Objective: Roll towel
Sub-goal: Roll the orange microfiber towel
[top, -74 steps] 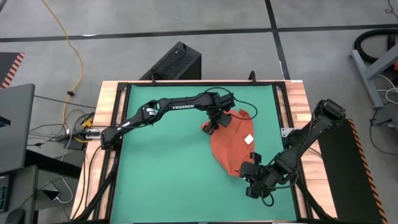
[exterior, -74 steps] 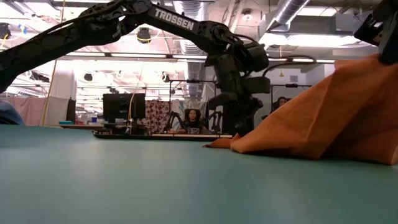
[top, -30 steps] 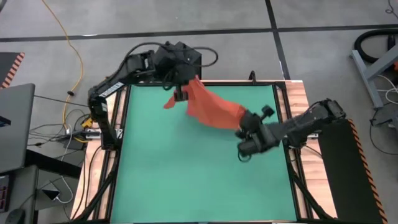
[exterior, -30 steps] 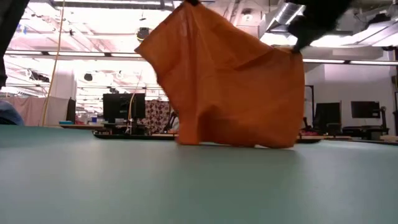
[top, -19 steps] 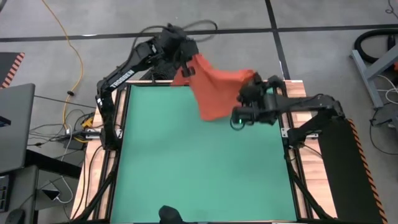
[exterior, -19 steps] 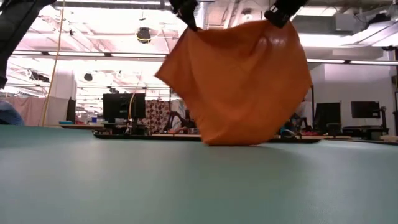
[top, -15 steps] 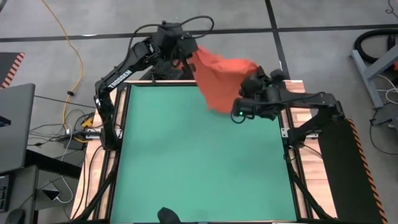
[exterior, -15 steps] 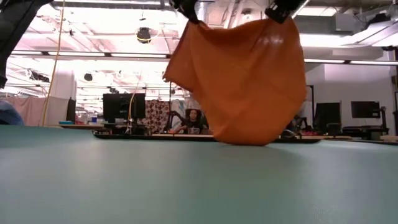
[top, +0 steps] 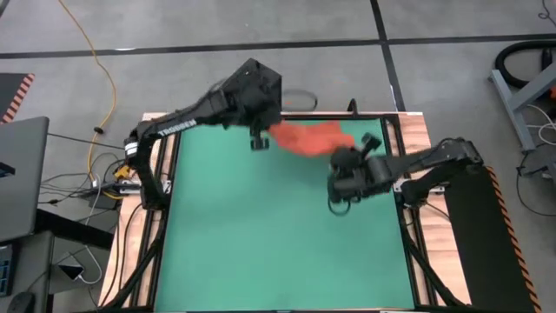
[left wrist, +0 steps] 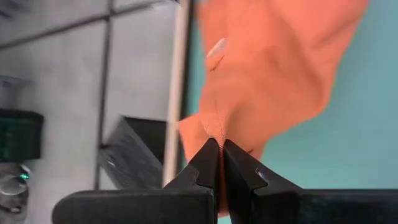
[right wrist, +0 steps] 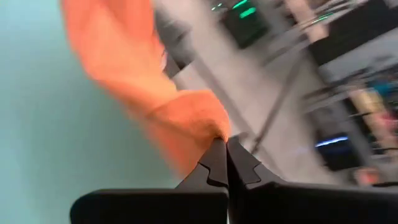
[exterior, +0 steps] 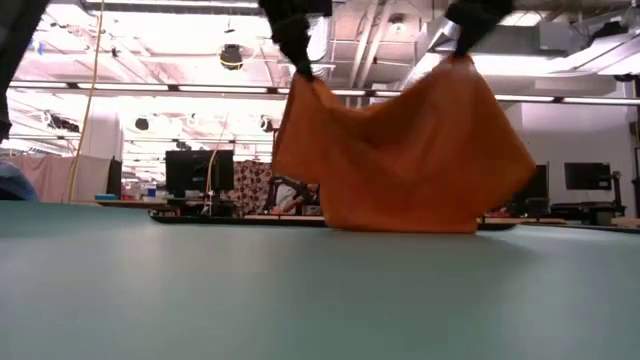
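— Orange-red cloth from above first: how does the towel lie?

— Stretched between the two pincers, its long axis running across the far part of the green mat, from the left gripper to the right gripper. The left arm reaches in from the mat's left edge with its elbow raised; the right arm comes from the right side, bent back toward the middle. Much of the cloth near the right gripper sits under that arm's wrist, so its corner there is hidden.

— And at table height?

— The towel hangs like a curtain, its top edge sagging between the two held corners, its lower edge at the mat. The left gripper pinches one top corner, the right gripper the other; both arms are cut off by the top of the picture. The cloth hides part of the room behind.

— The left wrist camera?

— The left gripper has its fingers pressed together on a peak of towel, which spreads away from the tips. A small pale tag shows on it, blurred.

— The right wrist camera?

— The right gripper is likewise clamped on a bunched corner of towel, the rest trailing beyond the tips over the mat. The background is smeared and hard to make out.
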